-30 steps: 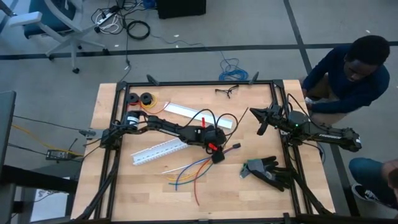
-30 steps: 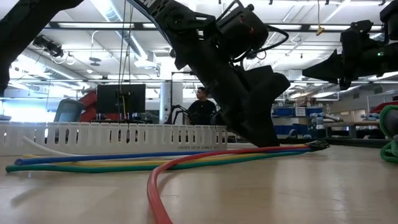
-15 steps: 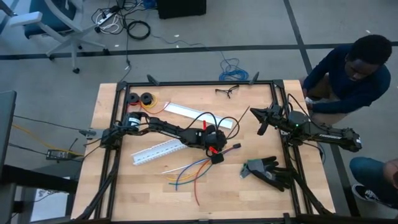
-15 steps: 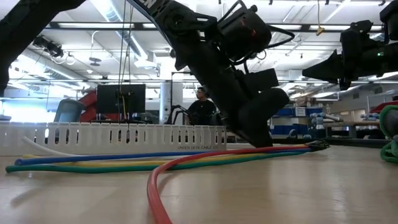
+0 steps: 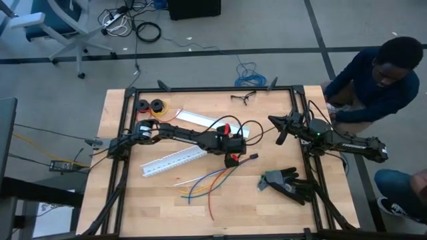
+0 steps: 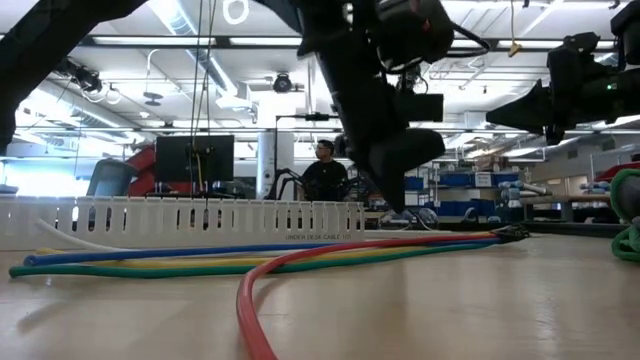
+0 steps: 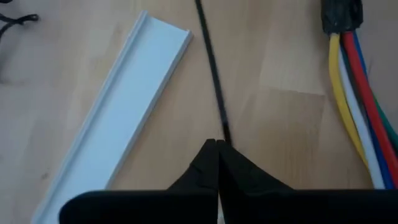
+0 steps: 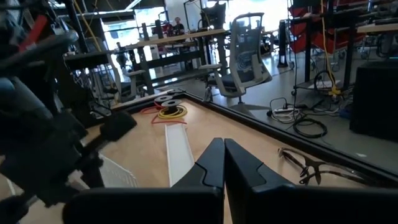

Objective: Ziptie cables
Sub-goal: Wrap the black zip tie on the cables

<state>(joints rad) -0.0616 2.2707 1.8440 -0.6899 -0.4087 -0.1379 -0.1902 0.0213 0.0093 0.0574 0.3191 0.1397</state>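
Note:
The cables (image 5: 207,180) lie loose on the table, blue, red, yellow and white, joined at a black end (image 7: 341,15); the low view shows them flat along the wood (image 6: 250,255). The ziptie (image 7: 211,68), a thin black strap, runs away from my left gripper (image 7: 216,146). That gripper is shut and hangs above the table near the cables' black end (image 5: 250,158). It also shows in the high view (image 5: 233,160) and the low view (image 6: 398,205). My right gripper (image 5: 280,130) waits shut and level over the table's right side, holding nothing. My left gripper pinches the ziptie's near end (image 7: 225,134) between its two fingertips, coming from above at a slant. The fingers lie roughly along the strap. The strap reaches away from the fingers over the wood; whether its far end rests on the table I cannot tell.
A white slotted duct (image 5: 173,161) and its flat white cover (image 5: 207,122) lie left of the gripper. A black glove (image 5: 288,183) lies at the near right, glasses (image 5: 243,98) at the far edge, wire spools (image 5: 150,105) at the far left. A person (image 5: 380,73) stands at the right.
My left gripper has shut its fingers, then risen off the table beside the cables' black end, tipping and rolling as it rose. The cables have stayed flat where they were.

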